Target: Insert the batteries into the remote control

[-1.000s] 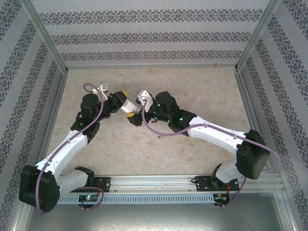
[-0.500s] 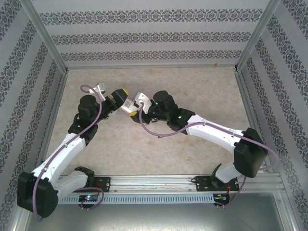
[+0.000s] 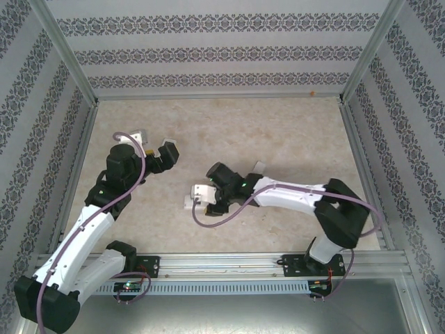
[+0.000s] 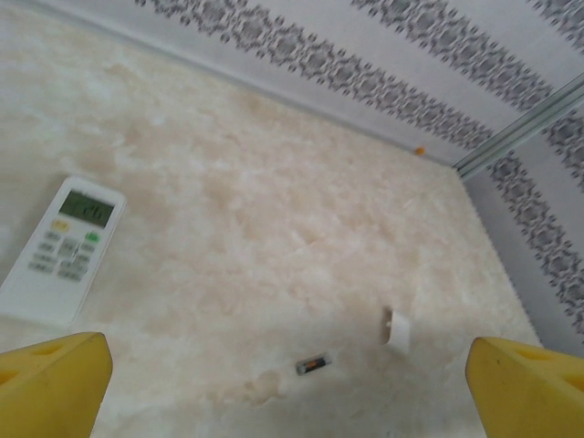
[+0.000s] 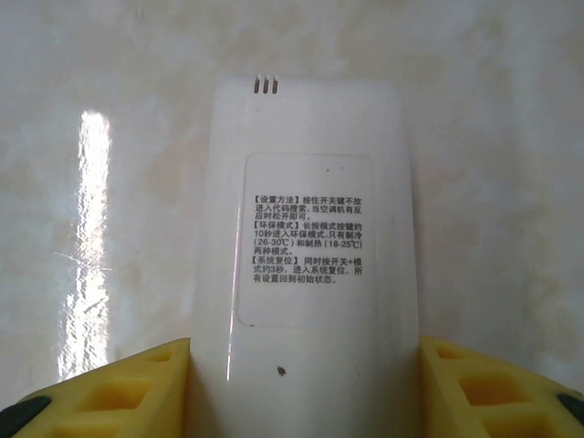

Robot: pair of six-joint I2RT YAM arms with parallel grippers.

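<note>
Remote control (image 5: 310, 228), label up, clamped within right end effector (image 5: 306, 388).

Bright, even, diffuse light fills every view, leaving only faint, soft shadows on the table (image 3: 292, 132). In the right wrist view a tall streak of white glare lies on the table beside the remote control (image 5: 310, 123), whose printed label (image 5: 306, 242) is sharp. The left wrist view is softer, its yellow jaws blurred.
</note>
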